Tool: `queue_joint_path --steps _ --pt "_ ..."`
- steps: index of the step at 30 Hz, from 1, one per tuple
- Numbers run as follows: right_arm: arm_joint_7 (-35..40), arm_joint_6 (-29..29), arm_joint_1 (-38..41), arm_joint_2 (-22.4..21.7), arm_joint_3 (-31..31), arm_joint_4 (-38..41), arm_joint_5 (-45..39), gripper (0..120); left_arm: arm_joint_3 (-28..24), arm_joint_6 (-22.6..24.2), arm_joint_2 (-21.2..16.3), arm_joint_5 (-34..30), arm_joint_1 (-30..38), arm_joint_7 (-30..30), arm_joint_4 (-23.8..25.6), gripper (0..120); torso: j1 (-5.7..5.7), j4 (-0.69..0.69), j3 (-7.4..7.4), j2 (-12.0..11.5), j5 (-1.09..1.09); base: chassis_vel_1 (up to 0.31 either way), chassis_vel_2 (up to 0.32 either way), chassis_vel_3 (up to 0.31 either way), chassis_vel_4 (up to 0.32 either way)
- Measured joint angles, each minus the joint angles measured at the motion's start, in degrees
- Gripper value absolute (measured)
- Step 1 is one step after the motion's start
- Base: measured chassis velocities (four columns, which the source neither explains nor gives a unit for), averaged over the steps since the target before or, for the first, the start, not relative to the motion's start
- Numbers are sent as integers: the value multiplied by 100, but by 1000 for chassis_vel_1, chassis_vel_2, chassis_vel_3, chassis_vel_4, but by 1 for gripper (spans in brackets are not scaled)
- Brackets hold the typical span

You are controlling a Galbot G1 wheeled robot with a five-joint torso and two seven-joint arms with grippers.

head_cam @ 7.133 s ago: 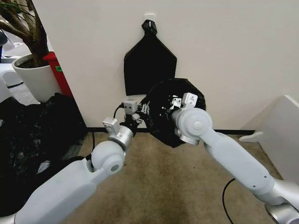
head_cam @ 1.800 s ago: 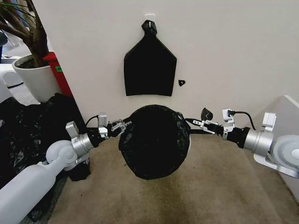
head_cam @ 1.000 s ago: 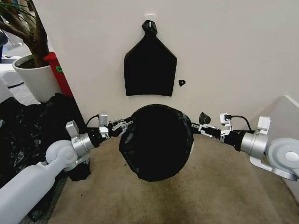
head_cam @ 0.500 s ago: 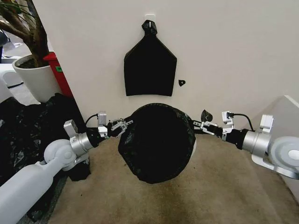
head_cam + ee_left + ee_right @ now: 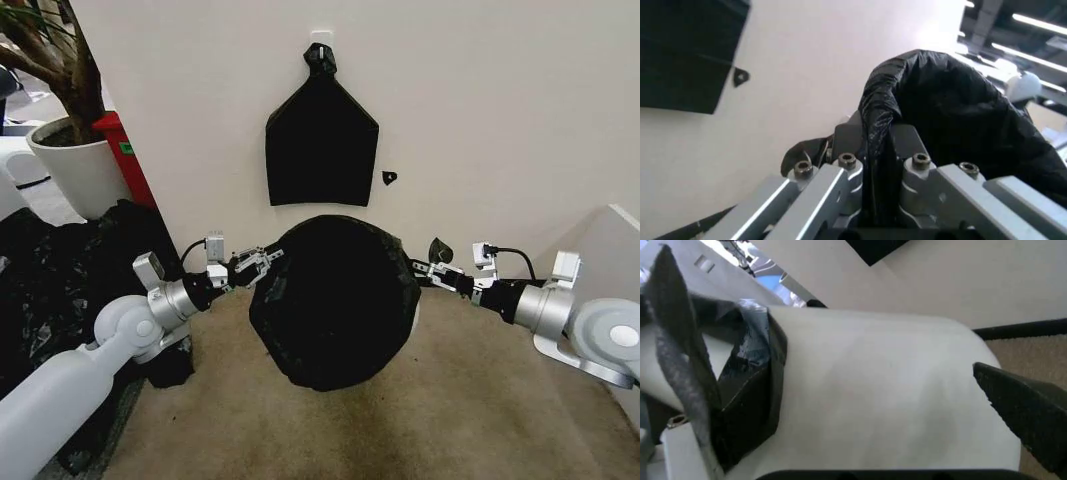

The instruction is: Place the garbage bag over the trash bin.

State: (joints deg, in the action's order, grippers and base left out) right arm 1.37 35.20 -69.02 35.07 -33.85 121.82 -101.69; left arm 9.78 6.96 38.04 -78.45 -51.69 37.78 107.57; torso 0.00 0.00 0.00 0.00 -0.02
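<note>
The garbage bag (image 5: 335,300), glossy black and wrinkled, is draped over the top and front of the trash bin (image 5: 413,326), of which a cream-white sliver shows at the right. My left gripper (image 5: 256,262) is at the bag's left edge. In the left wrist view, this left gripper (image 5: 877,146) is shut on a fold of the garbage bag (image 5: 940,105). My right gripper (image 5: 430,272) is at the bin's right side. In the right wrist view its fingers (image 5: 747,390) stand wide apart, with the bare trash bin (image 5: 873,390) wall between them and black film at one finger.
A flat black bundle (image 5: 320,140) hangs on the wall above the bin. A white plant pot (image 5: 75,165) and a red box (image 5: 125,150) stand at the back left, a big mass of black plastic (image 5: 70,290) lies left, and a white panel (image 5: 605,260) stands right.
The bag's top has come down and sits farther from the wall. My left gripper has moved sideways with the edge it holds. The right gripper has moved to the right and opened.
</note>
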Motion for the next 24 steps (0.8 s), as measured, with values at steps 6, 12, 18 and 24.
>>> queue_joint_path --steps 6,12,18,24 --pt "114 -91 -4 -22 -147 41 -375 100 13 4 78 -236 -30 -241 -142 4 0 0 0 0 2 0 0 0 0" --pt "117 -250 98 -88 -300 -201 -722 100 39 33 60 -296 -100 -249 -185 4 0 -1 0 0 3 0 0 0 0" --pt "513 -567 599 -7 -522 42 -331 100 -47 -46 165 -354 -164 -1508 -20 4 0 -1 0 0 2 0 0 0 0" --pt "902 -517 1054 186 -195 803 1059 100 -406 -137 396 -141 30 -3368 348 4 0 2 0 0 3 0 0 0 0"
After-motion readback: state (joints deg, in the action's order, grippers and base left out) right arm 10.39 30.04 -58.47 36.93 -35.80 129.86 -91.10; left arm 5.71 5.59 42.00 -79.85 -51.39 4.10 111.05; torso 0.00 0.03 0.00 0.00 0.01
